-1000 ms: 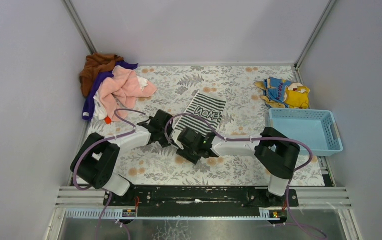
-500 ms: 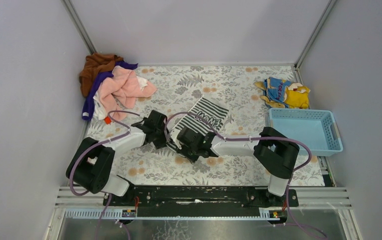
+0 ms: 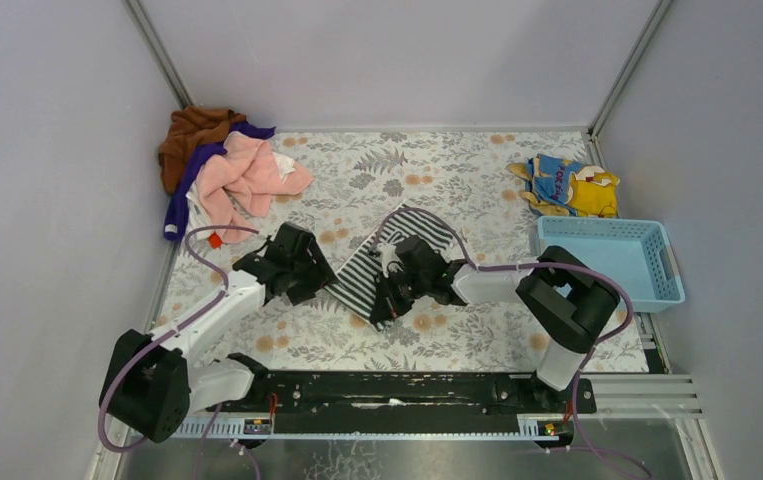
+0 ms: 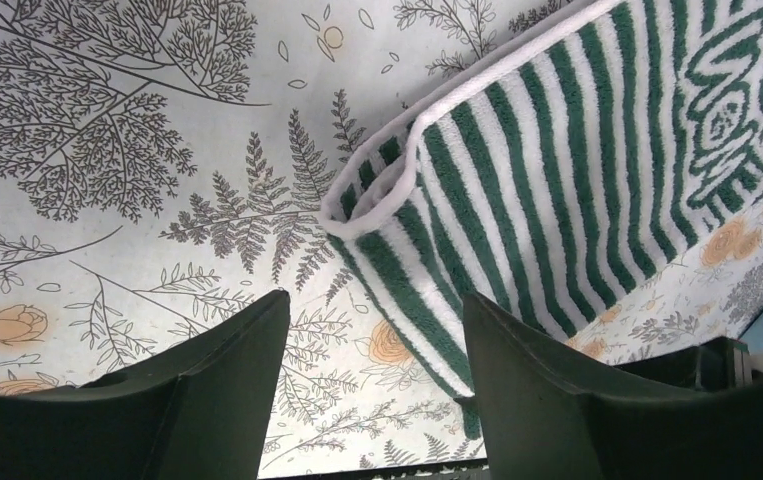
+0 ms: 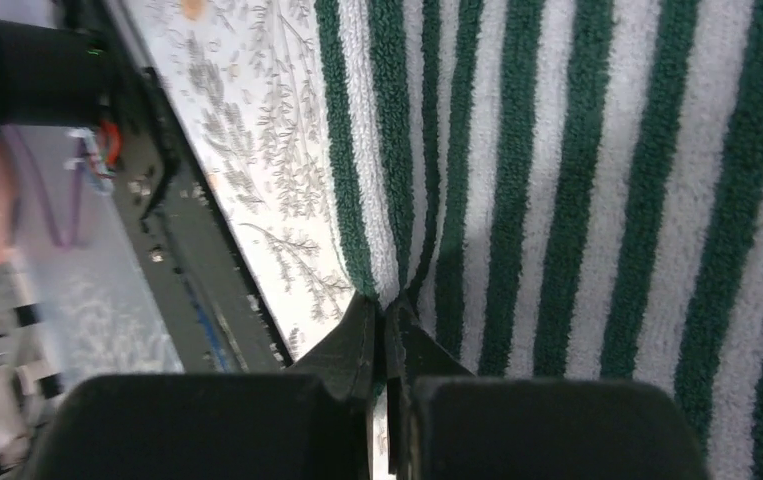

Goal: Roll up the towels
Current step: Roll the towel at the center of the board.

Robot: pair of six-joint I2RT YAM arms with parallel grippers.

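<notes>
Floral-print table cover [image 3: 477, 160] spans the whole work area, with grey walls on three sides.

Towel pile [image 3: 219, 170] sits in the far-left corner: brown towel [image 3: 192, 130] at the back, purple towel [image 3: 179, 200] running down the left side, pink towel [image 3: 247, 175] on top. The pink one has a white tag [image 3: 284, 165]. An orange bit [image 3: 215, 240] pokes out at the pile's near edge.

Blue basket [image 3: 660, 262] is at the right edge. A blue-and-yellow towel lies just behind it, on the cover.

Striped towel [image 3: 355, 282] is mid-table, lying diagonally between the two arms and flat on the cover. It reads black-and-white from the top camera and dark green and white on the wrist cams [image 4: 557, 200] [image 5: 577, 200]. There is lettering toward its far end. Its left corner is doubled over on itself, seen in the left wrist view.

Right gripper [image 3: 387, 298] is down at the towel's near edge. The fingers are pinched together [image 5: 385, 312] with a small fold of striped terry caught between the tips.

Left gripper [image 3: 302, 272] is just left of the towel with its jaws spread [image 4: 375, 310]. Nothing is between them. The folded corner and the cover show below the gap. Can't tell whether the fingertips touch the cloth.
</notes>
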